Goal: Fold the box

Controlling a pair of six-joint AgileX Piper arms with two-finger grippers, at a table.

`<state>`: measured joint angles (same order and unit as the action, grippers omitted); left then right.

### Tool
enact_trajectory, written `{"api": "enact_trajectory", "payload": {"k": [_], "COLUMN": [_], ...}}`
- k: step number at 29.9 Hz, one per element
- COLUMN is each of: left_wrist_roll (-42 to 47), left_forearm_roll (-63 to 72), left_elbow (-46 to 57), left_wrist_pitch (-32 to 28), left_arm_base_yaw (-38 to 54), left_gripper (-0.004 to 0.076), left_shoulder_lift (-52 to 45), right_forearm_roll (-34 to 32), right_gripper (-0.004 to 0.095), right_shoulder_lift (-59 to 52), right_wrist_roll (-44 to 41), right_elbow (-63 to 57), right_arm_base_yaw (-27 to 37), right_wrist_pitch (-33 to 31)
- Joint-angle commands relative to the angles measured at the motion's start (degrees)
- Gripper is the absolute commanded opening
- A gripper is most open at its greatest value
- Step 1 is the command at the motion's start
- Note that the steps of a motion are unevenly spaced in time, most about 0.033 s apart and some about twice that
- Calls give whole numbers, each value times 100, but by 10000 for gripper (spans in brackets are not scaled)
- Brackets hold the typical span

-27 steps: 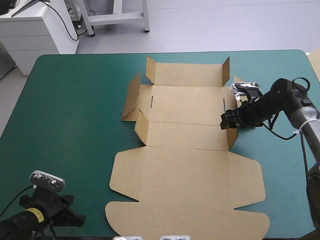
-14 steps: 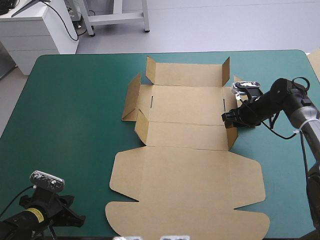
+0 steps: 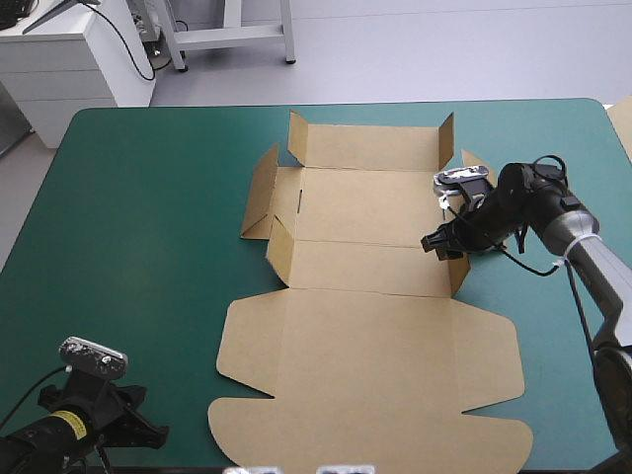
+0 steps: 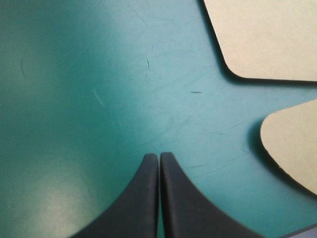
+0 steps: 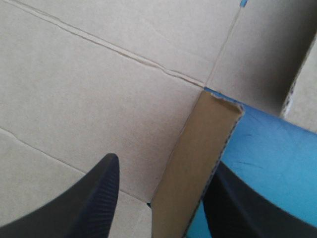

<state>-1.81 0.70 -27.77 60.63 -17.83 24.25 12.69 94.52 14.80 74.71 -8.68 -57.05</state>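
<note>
While brown box (image 3: pixel 365 346) lies creased | right claw (image 3: pixel 441 245) spread astride flap (image 5: pixel 198 144) | left claw (image 4: pixel 159 154) closed

The desk (image 3: pixel 148 217) wears a teal-green cover (image 4: pixel 89 59) that reaches to all its edges, and both far corners are rounded. Seen close near the desk's near left corner, the cover is scuffed. A pale slanting scratch (image 4: pixel 98 97) lies there, with a short dark nick (image 4: pixel 147 63) and a small dark dash (image 4: pixel 195 92) near it and fainter hairlines around them. A pale strip of board (image 3: pixel 623 123) shows at the desk's right edge, just by the far right corner. Whether it rests on the desk cannot be told.
</note>
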Motion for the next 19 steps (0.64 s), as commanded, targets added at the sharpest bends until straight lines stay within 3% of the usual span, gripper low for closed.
{"api": "enact_trajectory", "payload": {"k": [1,5,10,16,19], "left_wrist_roll": [49,22,22,22,22], "left_forearm_roll": [9,9,9,9,9], "left_elbow": [-170,-170,-170,-170,-170], "left_wrist_pitch": [-253,-253,-253,-253,-253], "left_arm_base_yaw": [1,1,1,1,1], "left_gripper": [-8,-8,-8,-8,-8], "left_shoulder_lift": [42,42,42,42,42], "right_forearm_roll": [4,17,17,-30,-11], "right_gripper": [465,356,5,-19,-21], "right_shoulder_lift": [12,219,228,228,228], "right_wrist_roll": [-41,-85,-22,133,700], "right_elbow": [173,173,293,679,884], "right_arm_base_yaw": [9,9,9,9,9], "right_wrist_pitch": [-116,-117,-190,-399,-479]}}
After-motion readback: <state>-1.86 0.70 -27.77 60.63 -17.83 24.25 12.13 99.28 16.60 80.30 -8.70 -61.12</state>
